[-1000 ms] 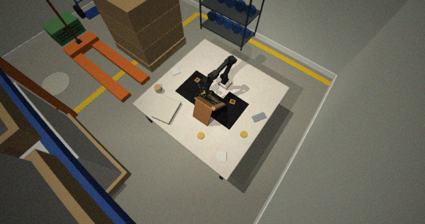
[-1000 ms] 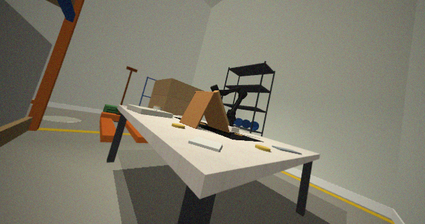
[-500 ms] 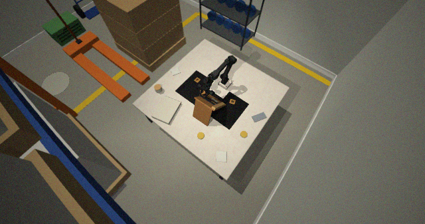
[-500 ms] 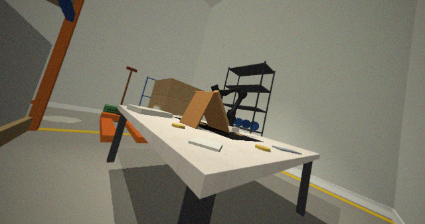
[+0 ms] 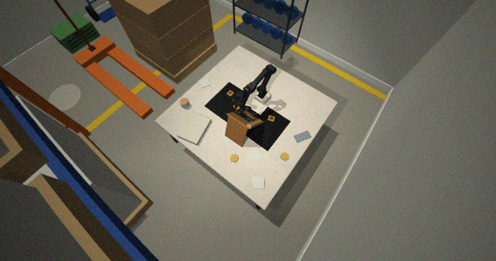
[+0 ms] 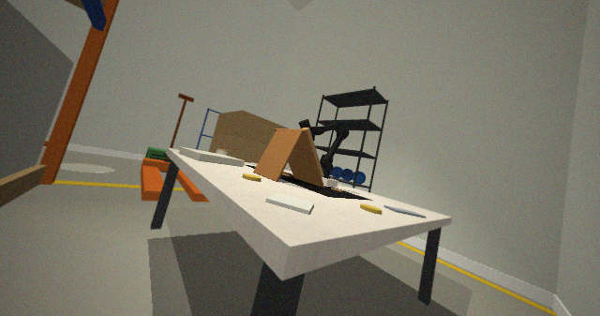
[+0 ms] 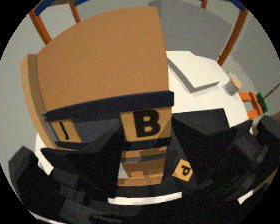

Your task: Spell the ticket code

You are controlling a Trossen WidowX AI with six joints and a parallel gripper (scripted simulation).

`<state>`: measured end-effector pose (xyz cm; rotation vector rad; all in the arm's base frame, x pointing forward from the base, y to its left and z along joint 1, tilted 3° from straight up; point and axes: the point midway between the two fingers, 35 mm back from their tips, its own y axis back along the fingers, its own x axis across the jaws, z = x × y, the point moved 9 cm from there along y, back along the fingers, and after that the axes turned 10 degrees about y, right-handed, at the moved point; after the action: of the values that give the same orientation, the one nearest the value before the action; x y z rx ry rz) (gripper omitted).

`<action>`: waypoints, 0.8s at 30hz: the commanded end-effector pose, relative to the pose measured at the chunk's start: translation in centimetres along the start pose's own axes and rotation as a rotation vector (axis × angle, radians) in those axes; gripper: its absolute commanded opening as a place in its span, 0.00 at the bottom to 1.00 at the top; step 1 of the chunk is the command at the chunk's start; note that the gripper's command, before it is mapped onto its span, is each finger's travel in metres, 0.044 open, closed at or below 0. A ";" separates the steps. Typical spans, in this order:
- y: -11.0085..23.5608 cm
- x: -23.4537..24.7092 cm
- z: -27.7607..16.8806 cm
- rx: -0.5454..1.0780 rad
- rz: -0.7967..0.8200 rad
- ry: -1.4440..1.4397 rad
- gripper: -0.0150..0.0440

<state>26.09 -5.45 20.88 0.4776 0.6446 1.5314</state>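
Top view: a white surface is being seen from above with a black mat on it. The tan slanted board is standing on the mat. The black arm is being reached from its base toward the board's upper edge, with the end effector just above the rail end. Two yellow discs, a grey card, a white square block, a flat white panel and a small tan cylinder are lying on the surface, well apart from the board. A loose tile is lying on the mat beside the board.

Exterior view: the board is being shown as a tent shape; the arm is partly hidden behind it. The end effector itself cannot be made out here.

Wrist view: the letter tile marked B is being gripped by the end effector, whose dark fingers are closed on either side of it. The tile is being held at the dark letter rail along the board's lower edge. A tile marked I is sitting in the rail, left of the B. Another small tile is lying on the mat nearby; its letter is a P.
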 end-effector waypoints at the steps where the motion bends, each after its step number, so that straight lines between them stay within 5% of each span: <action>1: 0.0 0.3 -0.1 0.005 -0.002 -0.004 0.25; 24: -0.1 1.5 0.0 0.005 -0.001 -0.005 0.25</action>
<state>26.08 -4.15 20.81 0.4797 0.6443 1.5319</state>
